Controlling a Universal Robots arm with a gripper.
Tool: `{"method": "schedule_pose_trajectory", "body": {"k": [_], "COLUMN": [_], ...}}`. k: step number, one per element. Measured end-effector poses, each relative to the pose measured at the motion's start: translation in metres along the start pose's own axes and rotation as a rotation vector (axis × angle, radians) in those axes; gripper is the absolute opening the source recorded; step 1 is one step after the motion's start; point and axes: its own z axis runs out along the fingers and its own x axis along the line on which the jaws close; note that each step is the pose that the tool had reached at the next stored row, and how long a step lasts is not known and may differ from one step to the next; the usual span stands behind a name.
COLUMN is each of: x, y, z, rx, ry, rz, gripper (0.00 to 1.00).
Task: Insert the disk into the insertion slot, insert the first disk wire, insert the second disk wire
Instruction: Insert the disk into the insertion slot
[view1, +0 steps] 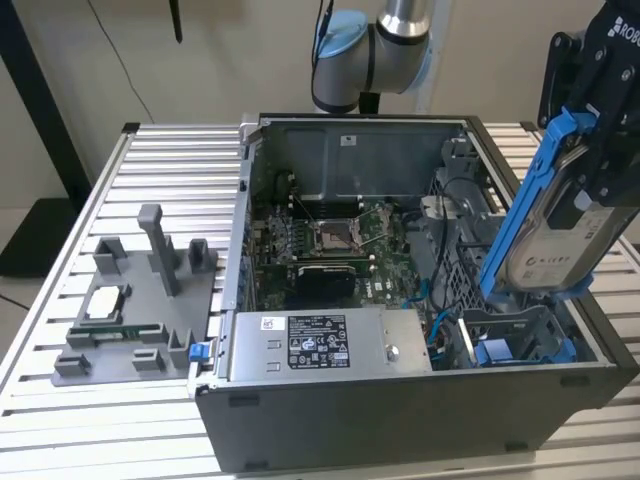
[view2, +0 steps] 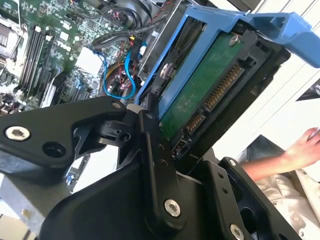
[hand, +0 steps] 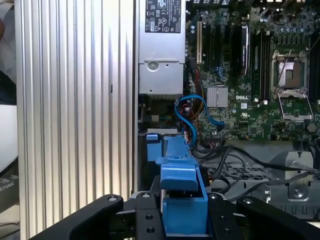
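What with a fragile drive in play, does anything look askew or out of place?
The silver-grey hard drive in its blue plastic carrier, clamped in the black pincer, stands steeply tilted over the dark grey drive cage, not seated. In the second wrist view a person's hand is nearby.

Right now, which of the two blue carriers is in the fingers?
The raised blue carrier framing the disk, held tilted over the drive cage. The other blue carrier lies low inside that cage.

One disk (view1: 556, 238), one computer case (view1: 400, 440), one power supply box (view1: 330, 345)
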Motion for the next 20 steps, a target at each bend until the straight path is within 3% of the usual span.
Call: {"method": "schedule_pose_trajectory", "body": {"k": [15,20], "x": [0.0000,0.0000], "y": [-0.0001,-0.0003], "z": [0.0027,0.0073], "rx": [0.0000,0.0000], "ry": [0.0003,0.0004], "rz": [0.000,0.000], "gripper": [0.00,0.00]}}
